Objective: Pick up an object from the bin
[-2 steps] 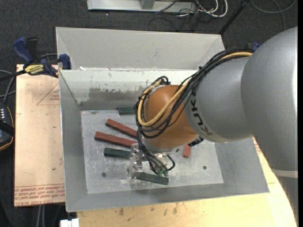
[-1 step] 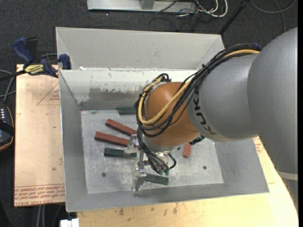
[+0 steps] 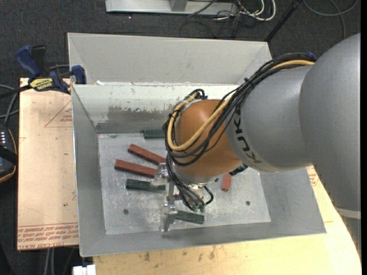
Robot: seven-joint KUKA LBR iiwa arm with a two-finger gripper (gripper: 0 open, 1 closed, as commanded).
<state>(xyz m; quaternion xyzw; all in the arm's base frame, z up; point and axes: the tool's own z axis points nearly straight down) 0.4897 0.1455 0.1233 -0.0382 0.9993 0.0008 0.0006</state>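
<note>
Down in the grey bin (image 3: pixel 86 171), the robot's hand (image 3: pixel 168 213) hangs at lower centre of the frame, just beside the left end of a dark green block (image 3: pixel 192 217). Whether it is wide or narrow cannot be told. A red-brown stick (image 3: pixel 135 167) lies to the upper left.

The bin (image 3: pixel 83 171) floor is bare front-left and far right; 2 red-brown bars (image 3: pixel 135 166) and 1 dark green bar (image 3: pixel 140 185) block the left-middle.

Grey KUKA arm (image 3: pixel 304 119), orange wrist cover (image 3: pixel 209 153), black and yellow cables (image 3: pixel 261 73), metal claw (image 3: pixel 168 219)
</note>
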